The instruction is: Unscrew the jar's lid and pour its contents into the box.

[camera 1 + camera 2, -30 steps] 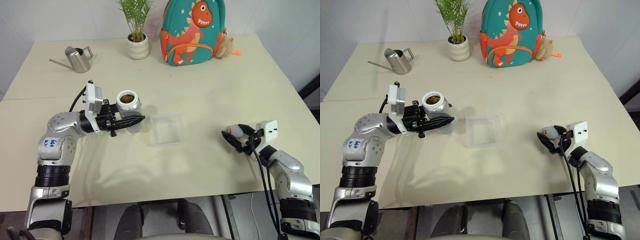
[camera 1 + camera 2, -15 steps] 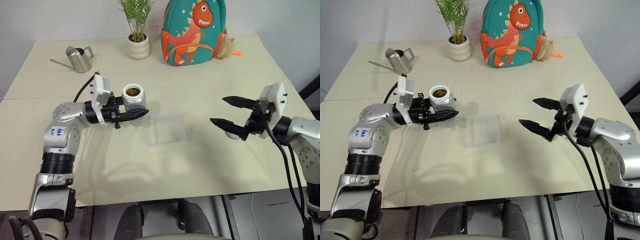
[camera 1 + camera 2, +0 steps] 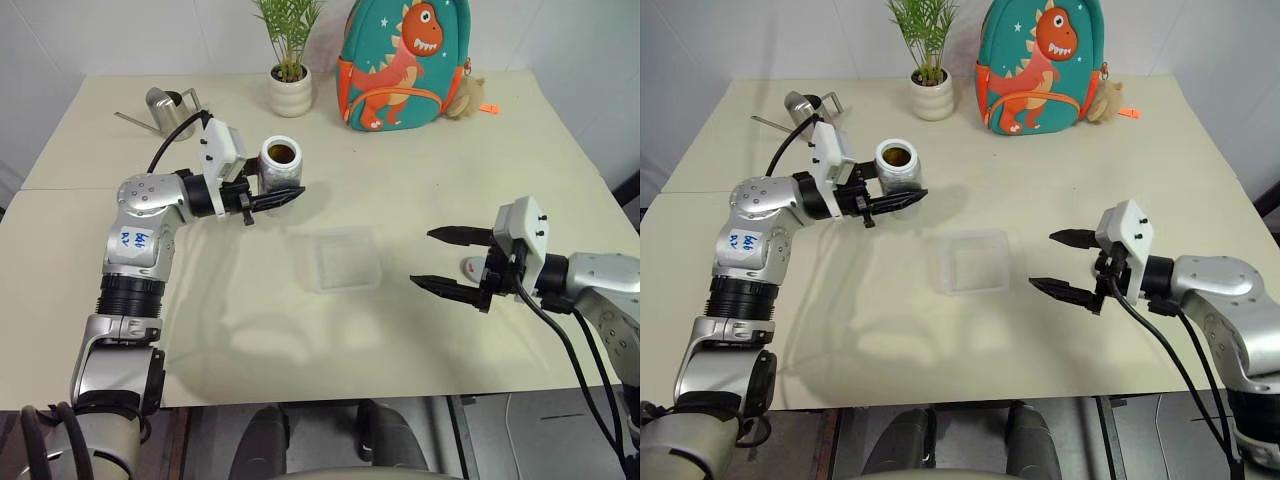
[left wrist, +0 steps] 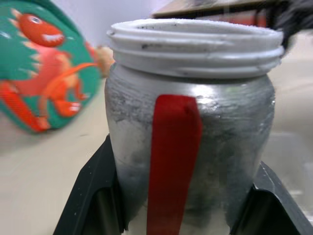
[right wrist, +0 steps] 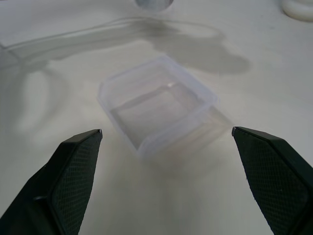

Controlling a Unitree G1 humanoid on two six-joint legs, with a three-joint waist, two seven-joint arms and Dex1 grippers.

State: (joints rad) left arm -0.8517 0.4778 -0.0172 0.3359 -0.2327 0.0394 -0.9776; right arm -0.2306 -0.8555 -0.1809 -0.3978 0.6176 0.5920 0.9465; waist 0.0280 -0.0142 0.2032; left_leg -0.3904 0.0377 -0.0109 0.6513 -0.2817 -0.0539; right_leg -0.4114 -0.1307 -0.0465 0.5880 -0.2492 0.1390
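Jar (image 3: 281, 165) is sitting upright and open in your left gripper (image 3: 275, 199), which is clamping its body, lifted above the table (image 3: 420, 150) up-left of the box (image 3: 343, 259). Your right gripper (image 3: 446, 261) is hovering wide apart and empty beside the box; the lid (image 3: 474, 267) is lying just behind it. You are risking a spill: tilting before the mouth is over the box would be dropping the contents (image 3: 282, 153) onto the table.

The two head views look forward and down from above the near edge of the bench (image 3: 420, 200), sharing its whole top as far as the backpack (image 3: 402, 62) at the far side. The left wrist view sits very close to the jar (image 4: 190, 137), facing the backpack. The right wrist view looks low across the bench at the nearby box (image 5: 157, 106).
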